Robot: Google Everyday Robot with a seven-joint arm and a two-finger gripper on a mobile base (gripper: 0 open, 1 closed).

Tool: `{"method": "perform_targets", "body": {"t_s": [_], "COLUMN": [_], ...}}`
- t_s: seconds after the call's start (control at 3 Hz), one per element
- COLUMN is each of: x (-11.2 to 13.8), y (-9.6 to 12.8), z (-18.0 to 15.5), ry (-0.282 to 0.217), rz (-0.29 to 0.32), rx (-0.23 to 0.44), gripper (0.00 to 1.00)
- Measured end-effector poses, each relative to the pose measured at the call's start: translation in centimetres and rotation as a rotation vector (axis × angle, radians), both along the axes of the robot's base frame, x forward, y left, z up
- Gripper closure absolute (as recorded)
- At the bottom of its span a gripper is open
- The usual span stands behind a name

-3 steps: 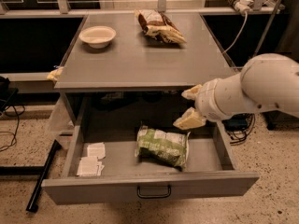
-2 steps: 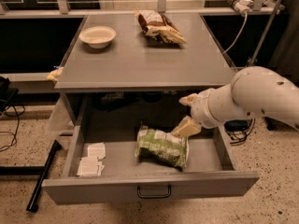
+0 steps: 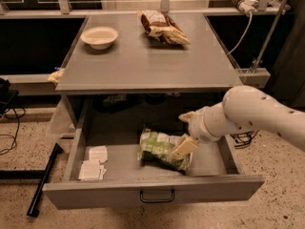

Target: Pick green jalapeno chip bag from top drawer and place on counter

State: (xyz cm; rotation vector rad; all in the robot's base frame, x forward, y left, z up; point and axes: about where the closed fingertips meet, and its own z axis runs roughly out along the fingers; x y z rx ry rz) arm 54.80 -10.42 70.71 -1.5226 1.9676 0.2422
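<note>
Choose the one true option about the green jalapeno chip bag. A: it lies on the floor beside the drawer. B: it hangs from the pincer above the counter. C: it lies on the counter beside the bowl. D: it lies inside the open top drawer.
D: the green jalapeno chip bag lies in the open top drawer, where the open pincer reaches in at its end; the counter holds only the bowl and the brown chip bag.
</note>
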Motion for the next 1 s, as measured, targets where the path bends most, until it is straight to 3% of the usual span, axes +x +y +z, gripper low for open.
{"method": "perform_targets", "body": {"t_s": [1.0], "x": [-0.6], "y": [2.8], "z": [-6.0], "ry": [0.102], "rz": [0.023], "rx": [0.077], "gripper": [0.14]}}
